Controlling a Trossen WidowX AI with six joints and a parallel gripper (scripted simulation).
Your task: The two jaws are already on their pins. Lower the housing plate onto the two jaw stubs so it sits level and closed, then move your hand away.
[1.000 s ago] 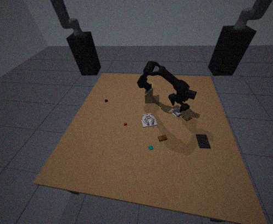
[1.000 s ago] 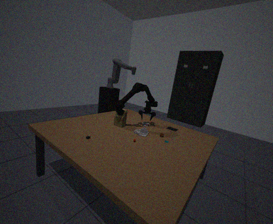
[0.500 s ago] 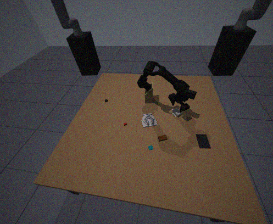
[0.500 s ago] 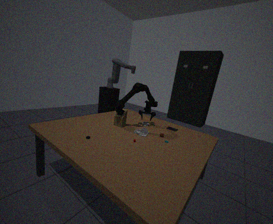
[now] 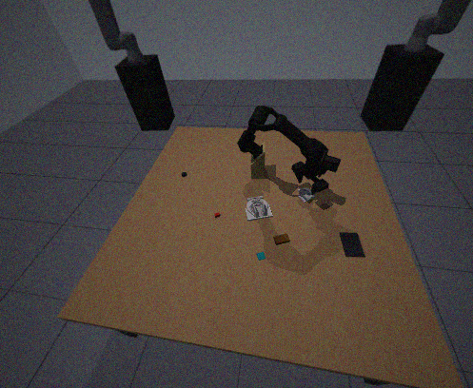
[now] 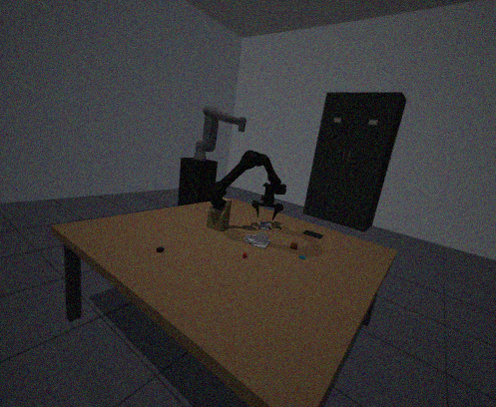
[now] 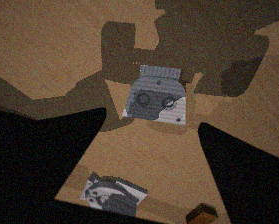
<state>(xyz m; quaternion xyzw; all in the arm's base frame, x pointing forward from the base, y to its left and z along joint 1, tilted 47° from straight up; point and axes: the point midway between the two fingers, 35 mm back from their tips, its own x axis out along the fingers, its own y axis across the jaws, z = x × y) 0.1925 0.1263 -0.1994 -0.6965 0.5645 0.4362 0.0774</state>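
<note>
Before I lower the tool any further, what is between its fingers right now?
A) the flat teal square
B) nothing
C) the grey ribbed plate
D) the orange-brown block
B: the black two-fingered tool stands open, and the grey ribbed plate lies on the table below it, ungripped.

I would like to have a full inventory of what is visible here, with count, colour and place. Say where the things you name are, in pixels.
patterned flat piece (image 5: 259, 208) (image 6: 257, 240) (image 7: 115, 195): one, white and grey, mid-table
ribbed plate (image 5: 305, 194) (image 6: 265, 225) (image 7: 157, 95): one, grey, below gripper
block (image 5: 282, 239) (image 6: 293, 245) (image 7: 202, 215): one, orange-brown, near patterned piece
flat square (image 5: 261, 256) (image 6: 302, 257): one, teal, beside block
flat rectangle (image 5: 352, 244) (image 6: 312, 233): one, black, near table edge
small pieces: one red (image 5: 217, 215) (image 6: 245, 255), one black (image 5: 184, 174) (image 6: 160, 249), on table
table (image 5: 191, 285) (image 6: 255, 294): one, tan, under everything listed
cabinet (image 6: 352, 160): one, dark, by wall
background arms: two, grey, on dark pedestals
robot arm: one, black, gripper (image 5: 310, 185) (image 6: 266, 217) (image 7: 151, 119) open
</note>
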